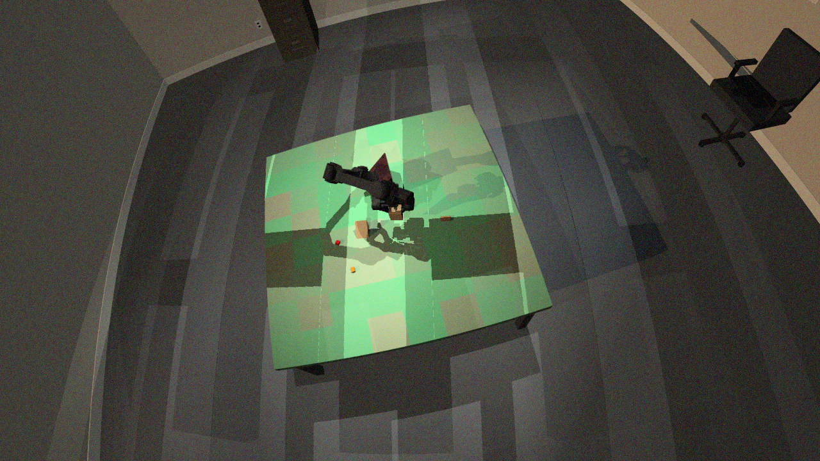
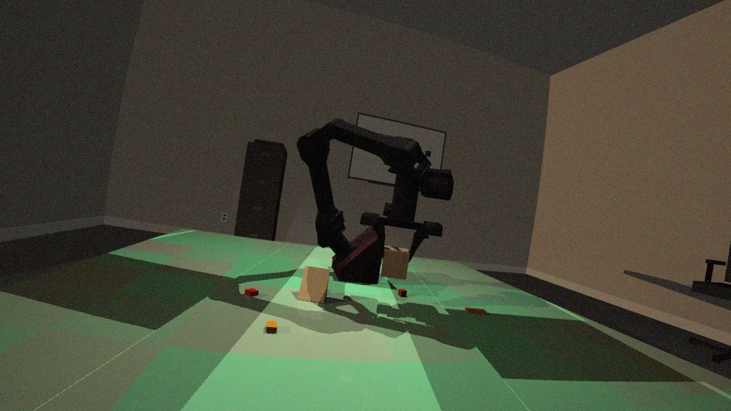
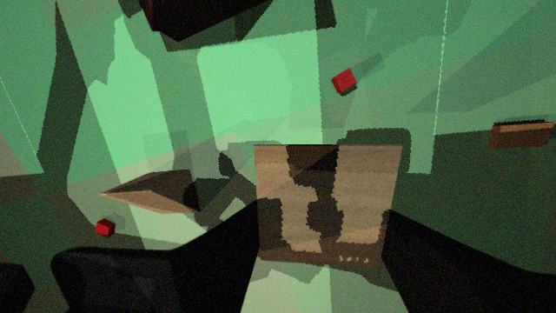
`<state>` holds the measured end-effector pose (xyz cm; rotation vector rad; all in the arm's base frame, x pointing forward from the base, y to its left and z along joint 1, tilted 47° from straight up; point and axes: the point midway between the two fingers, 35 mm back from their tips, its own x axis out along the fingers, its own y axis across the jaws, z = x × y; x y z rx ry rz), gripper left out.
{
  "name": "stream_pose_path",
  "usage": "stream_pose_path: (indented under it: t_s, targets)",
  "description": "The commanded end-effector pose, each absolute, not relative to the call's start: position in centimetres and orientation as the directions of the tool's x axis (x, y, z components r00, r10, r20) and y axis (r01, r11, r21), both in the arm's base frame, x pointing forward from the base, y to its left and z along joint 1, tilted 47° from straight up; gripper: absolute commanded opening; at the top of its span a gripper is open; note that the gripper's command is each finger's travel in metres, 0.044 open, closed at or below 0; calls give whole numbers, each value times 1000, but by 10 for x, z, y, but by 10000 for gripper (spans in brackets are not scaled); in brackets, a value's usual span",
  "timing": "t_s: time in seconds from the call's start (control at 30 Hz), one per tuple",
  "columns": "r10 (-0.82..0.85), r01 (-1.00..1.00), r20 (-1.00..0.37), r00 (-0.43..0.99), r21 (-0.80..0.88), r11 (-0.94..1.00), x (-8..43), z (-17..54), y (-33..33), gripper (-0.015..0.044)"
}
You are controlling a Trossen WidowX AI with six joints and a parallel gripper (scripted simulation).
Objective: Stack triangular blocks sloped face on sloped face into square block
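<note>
My gripper (image 1: pixel 395 209) (image 2: pixel 395 259) (image 3: pixel 314 205) is shut on a light wooden triangular block (image 1: pixel 395 216) (image 2: pixel 395 269) (image 3: pixel 365 191), with a finger on each end. It holds this block above the table (image 1: pixel 378 298) (image 2: pixel 326 378), pointing down. The block's sloped face cannot be made out for certain. The other triangular block (image 1: pixel 360 229) (image 2: pixel 313 284) (image 3: pixel 152 201) rests on the table, apart from the held one. It is left of the gripper in all three views, and nothing is seen touching it.
A red cube (image 1: pixel 337 242) (image 2: pixel 250 292) (image 3: pixel 105 228) and an orange cube (image 1: pixel 352 269) (image 2: pixel 271 327) lie near the resting block. Another red cube (image 2: pixel 402 293) (image 3: pixel 344 80) and a flat brown block (image 1: pixel 445 218) (image 2: pixel 476 310) (image 3: pixel 520 136) lie elsewhere. A dark red wedge (image 1: pixel 382 168) (image 2: pixel 360 263) stands by the arm.
</note>
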<state>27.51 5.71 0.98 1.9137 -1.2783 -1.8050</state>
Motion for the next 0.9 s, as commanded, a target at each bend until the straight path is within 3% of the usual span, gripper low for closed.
stream_pose_path:
  t_s: [0.0, 0.87]
  targets:
    - [-713, -327, -693, -106, 702, -633, 276, 10, 58, 0]
    - [-711, -285, -700, -65, 696, -659, 305, 77, 25, 0]
